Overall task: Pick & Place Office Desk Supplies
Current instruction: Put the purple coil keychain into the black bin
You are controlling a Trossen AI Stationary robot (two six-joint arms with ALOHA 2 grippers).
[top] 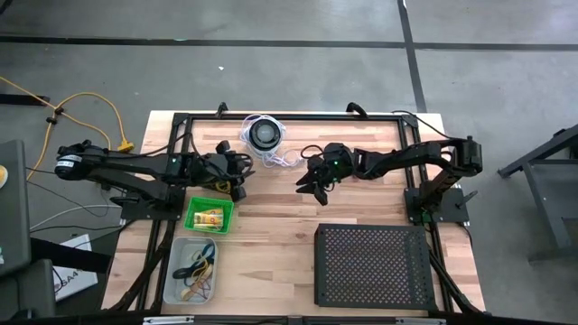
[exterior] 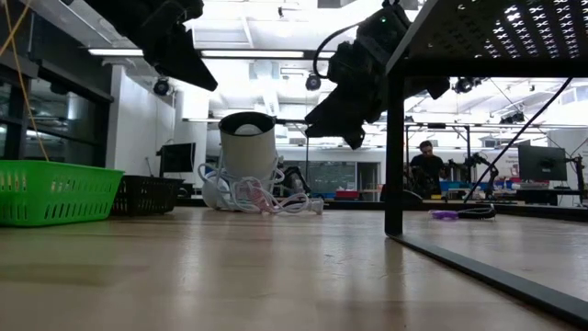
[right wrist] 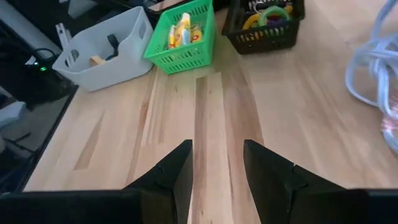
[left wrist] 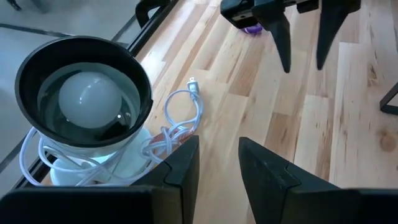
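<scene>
Both grippers hover mid-frame, parted and empty: left gripper point(top: 237, 173) beside the green basket point(top: 209, 216), right gripper point(top: 314, 185) above bare wood, perforated tray point(top: 370, 267) lower right.

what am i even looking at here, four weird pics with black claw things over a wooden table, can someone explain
It is a robot with two dark arms at a wooden table, filmed by four cameras at once. One looks straight down, one sits at table level, and one rides on each wrist, so the dark prongs at the bottom are that arm's own fingers.

The left hand and the right hand both hover above the wood, open and holding nothing.

On the table: a lamp with a white coiled cord, a green basket of yellow packets, a grey bin of cords and other items, a small black basket of coloured rings, and a black perforated tray.
</scene>
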